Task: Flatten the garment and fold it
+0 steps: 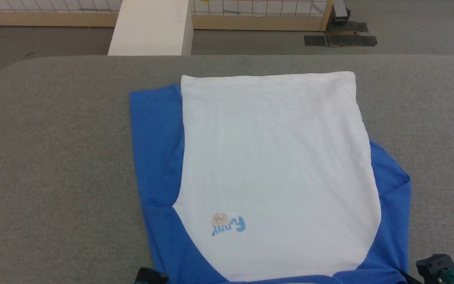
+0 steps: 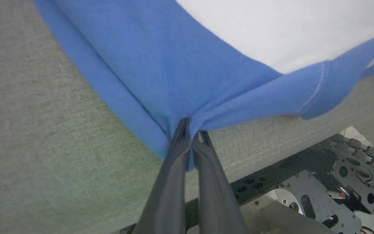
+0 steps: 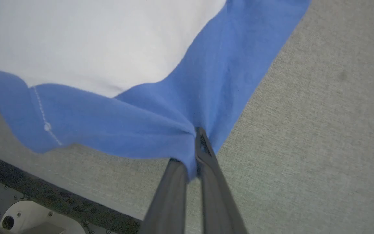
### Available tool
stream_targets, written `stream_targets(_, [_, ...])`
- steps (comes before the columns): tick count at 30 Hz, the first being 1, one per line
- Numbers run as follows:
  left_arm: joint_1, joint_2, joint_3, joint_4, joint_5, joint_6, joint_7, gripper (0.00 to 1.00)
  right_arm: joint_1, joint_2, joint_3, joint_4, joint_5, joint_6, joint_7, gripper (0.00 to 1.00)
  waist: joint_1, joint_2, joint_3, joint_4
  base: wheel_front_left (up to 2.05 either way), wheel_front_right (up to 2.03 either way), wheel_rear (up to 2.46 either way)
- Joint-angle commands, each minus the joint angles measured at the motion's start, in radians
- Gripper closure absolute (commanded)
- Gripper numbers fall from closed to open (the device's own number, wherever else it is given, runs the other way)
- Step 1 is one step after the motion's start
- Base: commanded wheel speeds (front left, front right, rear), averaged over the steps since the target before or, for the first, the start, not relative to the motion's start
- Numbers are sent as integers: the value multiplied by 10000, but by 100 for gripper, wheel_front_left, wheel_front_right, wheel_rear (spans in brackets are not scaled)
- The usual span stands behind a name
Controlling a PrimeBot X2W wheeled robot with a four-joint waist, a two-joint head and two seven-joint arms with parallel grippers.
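Left end effector [image 2: 192,131] and right end effector [image 3: 190,149] are clamped on the blue shoulders of the garment [image 1: 274,157], spread on the grey counter [image 1: 53,157]; an even, simultaneous pull is advised for flattening.

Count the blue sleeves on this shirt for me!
2. The left sleeve lies flat along the left side of the T-shirt. The right sleeve sticks out at the lower right, creased. Both show, and none looks hidden.

Shirt [image 1: 274,157]: white body, royal-blue sleeves, light-blue lettering, beige bear patch. Table [image 1: 53,157]: grey weave. Box [image 1: 152,27]: white. Floor [image 1: 250,43]: grey.
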Motion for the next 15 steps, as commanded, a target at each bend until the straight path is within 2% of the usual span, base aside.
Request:
stream_targets(1, [162, -79, 85, 207, -124, 0, -146, 100, 32, 68, -127, 116, -109, -21, -110, 100, 1, -1, -59, -23, 0, 0, 0])
stream_targets(2, [160, -175, 111, 385, -147, -27, -302, 78, 17, 123, -144, 180, -168, -21, -170, 100, 1, -1, -92, -25, 0, 0, 0])
stream_targets(3, [162, -268, 107, 575, -184, -80, -403, 65, -6, 177, -171, 229, -228, -21, -254, 100, 1, -1, -130, -28, 0, 0, 0])
stream_targets(4, [160, -342, 103, 713, -206, -108, -476, 55, -38, 239, -216, 265, -277, -21, -361, 85, 1, -1, -159, -28, 0, 0, 0])
stream_targets(5, [136, -439, 140, 882, -198, -107, -649, 0, -79, 305, -242, 327, -345, -21, -470, 27, 1, -1, -192, -22, 0, 0, 0])
stream_targets(6, [120, -509, 160, 1033, -198, -116, -767, 0, -113, 339, -232, 387, -394, -21, -521, 0, 1, -1, -214, -22, 0, 0, 0])
stream_targets(12, [212, -771, 303, 1524, -349, -218, -1367, 0, -203, 552, -347, 478, -430, -21, -685, 0, 1, -1, -409, 43, 0, 0, 0])
stream_targets(15, [537, -524, 484, 1160, -506, -249, -1632, 0, 66, 580, -608, 57, -48, -21, -528, 0, 1, -1, -468, 91, 0, 0, 0])
